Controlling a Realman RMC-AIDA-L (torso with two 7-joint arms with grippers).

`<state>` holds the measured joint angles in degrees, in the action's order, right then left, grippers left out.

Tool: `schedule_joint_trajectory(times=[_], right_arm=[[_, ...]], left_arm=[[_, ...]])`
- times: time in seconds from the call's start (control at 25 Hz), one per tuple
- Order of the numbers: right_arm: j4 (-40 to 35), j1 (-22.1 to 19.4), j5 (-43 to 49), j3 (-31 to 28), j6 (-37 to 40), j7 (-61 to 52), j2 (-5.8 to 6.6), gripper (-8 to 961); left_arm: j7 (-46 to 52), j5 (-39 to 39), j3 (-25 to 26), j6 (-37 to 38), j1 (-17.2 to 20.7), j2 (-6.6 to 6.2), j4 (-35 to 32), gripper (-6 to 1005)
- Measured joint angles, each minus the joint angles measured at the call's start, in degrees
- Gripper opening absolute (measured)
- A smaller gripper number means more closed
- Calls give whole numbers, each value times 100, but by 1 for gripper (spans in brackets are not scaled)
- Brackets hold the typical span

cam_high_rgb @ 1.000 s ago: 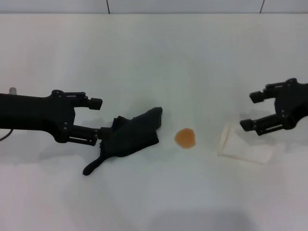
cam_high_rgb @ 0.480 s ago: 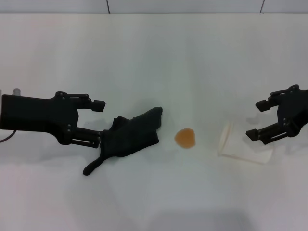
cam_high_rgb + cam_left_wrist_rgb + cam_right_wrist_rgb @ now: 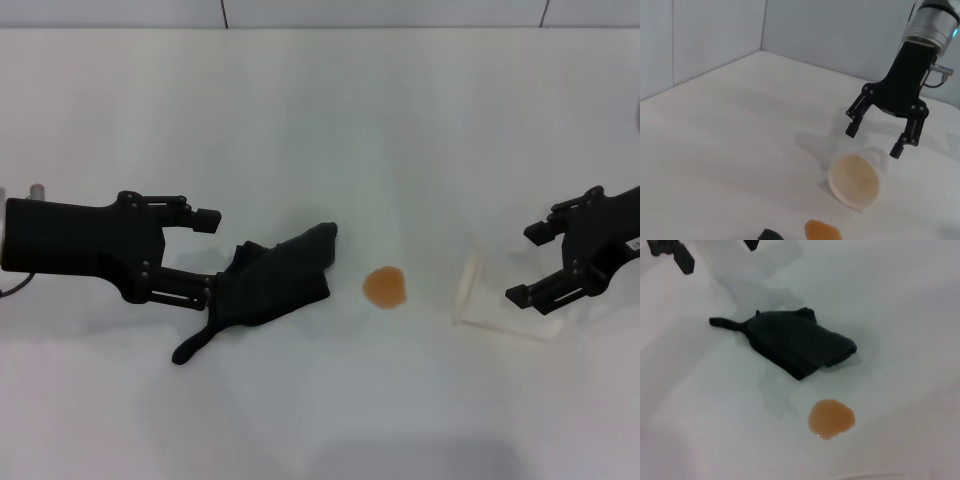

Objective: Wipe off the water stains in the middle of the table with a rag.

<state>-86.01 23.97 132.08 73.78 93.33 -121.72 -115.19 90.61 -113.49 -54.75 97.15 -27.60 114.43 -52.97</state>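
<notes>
Nearest the robot, the rag (image 3: 268, 287) lay crumpled on the white worktop (image 3: 320, 120), its thin tail trailing toward the robot. It looked soft and light, likely to bunch and drag, so the thick folded middle seemed the best hold. The left gripper (image 3: 211, 254) stood at its edge, fingers spread wide, empty. The orange stain (image 3: 385, 287) sat just beside the rag, untouched. Farther right, the right gripper (image 3: 530, 265) hovered, fingers wide, over a tipped plastic cup (image 3: 495, 298).
</notes>
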Motion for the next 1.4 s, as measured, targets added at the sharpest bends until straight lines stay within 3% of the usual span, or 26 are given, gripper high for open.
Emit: schedule_joint_trajectory(times=[0.36,1.4], right_arm=[[-86,188,321,209,-44,-273,-4,839],[-281,208,738,713,104,-898,-13,838]], left_arm=[[-41,1,0,-9,10,0,7,881],[-172,3,7,-11,36,0,23,882]])
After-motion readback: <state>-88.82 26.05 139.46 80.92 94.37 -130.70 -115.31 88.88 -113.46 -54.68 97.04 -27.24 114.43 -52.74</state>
